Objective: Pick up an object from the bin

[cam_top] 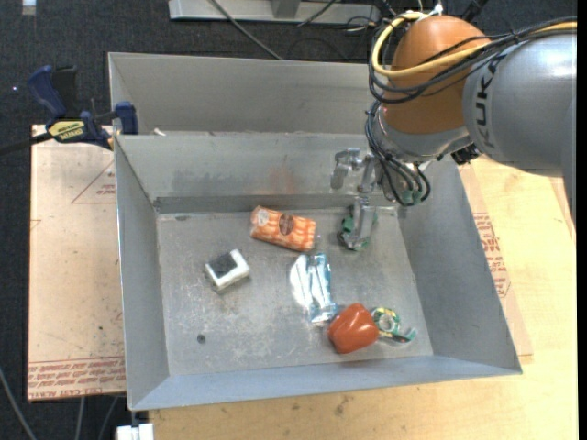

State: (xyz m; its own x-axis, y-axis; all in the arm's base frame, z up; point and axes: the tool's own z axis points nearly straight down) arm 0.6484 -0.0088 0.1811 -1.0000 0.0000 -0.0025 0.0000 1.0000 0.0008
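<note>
The gripper (357, 231) hangs low over the bin floor, close in front of the back wall; whether it is open or closed cannot be told. A small greenish thing (350, 238) sits right at its tip, held or not I cannot say. The orange snack packet (283, 229) lies just to its left, long axis pointing roughly toward the tool. A silvery foil wrapper (313, 288) lies nearer the camera, a red toy pepper (352, 329) just in front of it, and a white block (227, 269) far left. The bin (138, 246) leaves open floor leftward; the walls behind and to the right crowd the tool.
</note>
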